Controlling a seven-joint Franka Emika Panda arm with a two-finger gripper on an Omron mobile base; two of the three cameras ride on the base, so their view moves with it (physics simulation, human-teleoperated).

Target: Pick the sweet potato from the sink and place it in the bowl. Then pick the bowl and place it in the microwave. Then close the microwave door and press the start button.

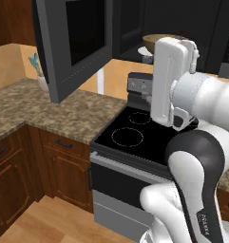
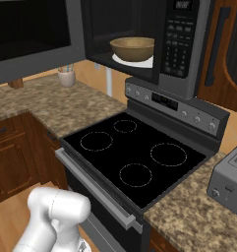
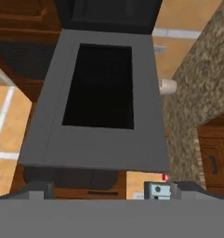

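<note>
The wooden bowl (image 2: 132,48) sits on the white turntable plate (image 2: 140,62) inside the black microwave (image 2: 186,74), whose button panel (image 2: 179,42) is at right. The bowl's rim (image 1: 153,39) peeks out behind my arm's white wrist (image 1: 170,80), which stands upright in front of the microwave opening. The microwave door (image 1: 73,42) hangs wide open to the left, and its dark glass window (image 3: 102,86) faces the hand camera. The sweet potato is hidden and the sink is out of view. My gripper's fingers are hidden, so its state is unclear.
Below the microwave is a black stove (image 2: 134,152) with a control strip (image 2: 174,106). Granite counter (image 1: 54,111) runs to the left, carrying a small potted plant (image 1: 38,71). A utensil cup (image 2: 67,76) stands at the wall, and a silver toaster (image 2: 228,182) at the right.
</note>
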